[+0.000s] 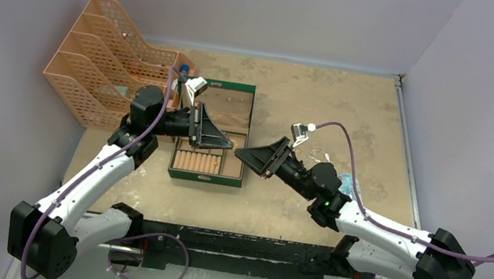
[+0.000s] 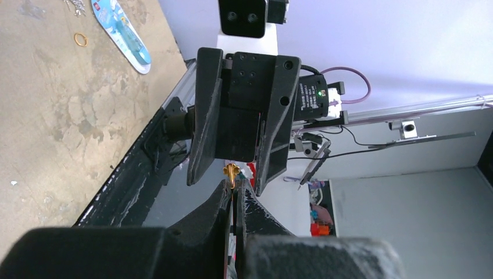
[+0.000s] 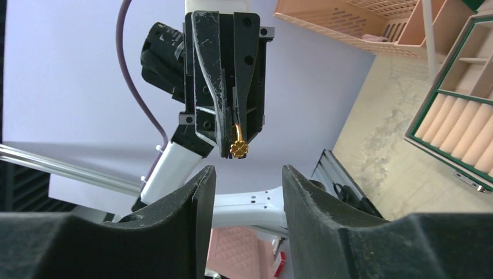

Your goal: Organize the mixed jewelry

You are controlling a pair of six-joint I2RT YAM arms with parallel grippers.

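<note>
The left gripper [image 2: 235,196] fills the bottom edge, its jaws pinched together on a small gold piece [image 2: 232,172] that sticks up from their tips. The right gripper [image 2: 230,181] faces it from above, jaws spread apart to either side of that piece. On the table [image 2: 70,116] at upper left lie a gold ring [image 2: 80,39], a blue packet [image 2: 123,34] and a silvery tangle [image 2: 75,4].

Gold is seen on the clover-shaped jewelry piece [image 3: 238,149] and the thin ring [image 2: 80,39]. The box [image 1: 204,176] is coloured green with tan rolls, the latticed file rack [image 1: 83,91] orange, the packet [image 2: 123,34] light blue.
</note>
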